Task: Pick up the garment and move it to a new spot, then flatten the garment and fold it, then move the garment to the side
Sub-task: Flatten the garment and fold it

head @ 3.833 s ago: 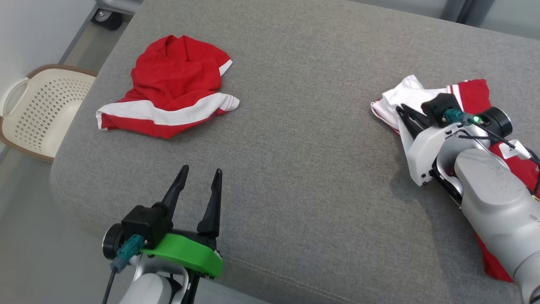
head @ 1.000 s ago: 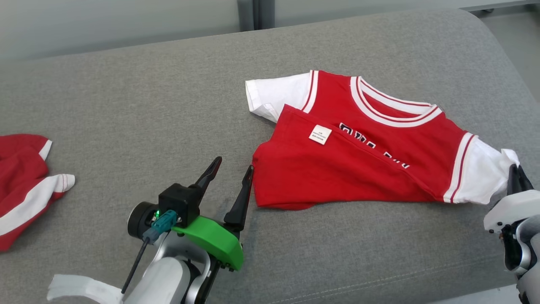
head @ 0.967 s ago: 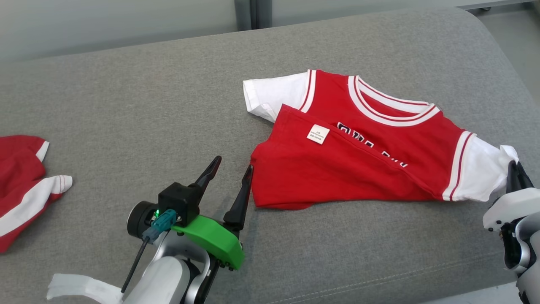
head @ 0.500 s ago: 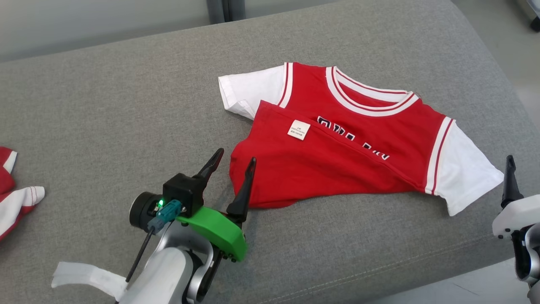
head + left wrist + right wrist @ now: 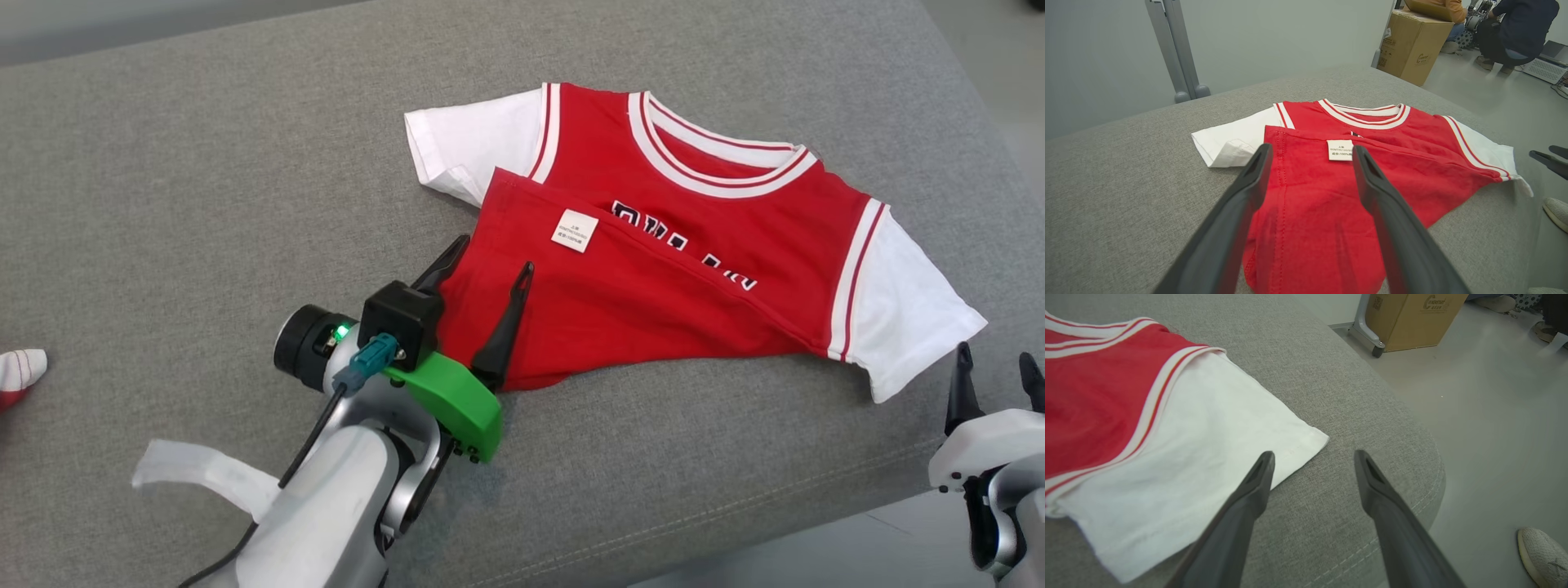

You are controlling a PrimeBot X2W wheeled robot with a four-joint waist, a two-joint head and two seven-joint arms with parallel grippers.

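The garment [image 5: 653, 286] is a red T-shirt with white sleeves, lying on the grey cushion with its lower hem folded up over the chest lettering, a white label showing. My left gripper [image 5: 487, 255] stands open over the shirt's lower left corner [image 5: 1310, 212], its fingers straddling the red cloth. My right gripper [image 5: 996, 359] stands open just off the white right sleeve [image 5: 1200, 449], above the cushion's front right corner, with nothing between its fingers.
The grey cushion [image 5: 204, 204] ends close on the right and front, with floor beyond. A second red-and-white garment [image 5: 20, 367] peeks in at the left edge. A cardboard box [image 5: 1419, 41], a crouching person [image 5: 1519, 28] and a shoe [image 5: 1541, 555] are on the floor.
The right gripper has let go of the white sleeve and opened, and the sleeve now lies flat. The left gripper has moved forward over the shirt's lower left corner. The camera has shifted.
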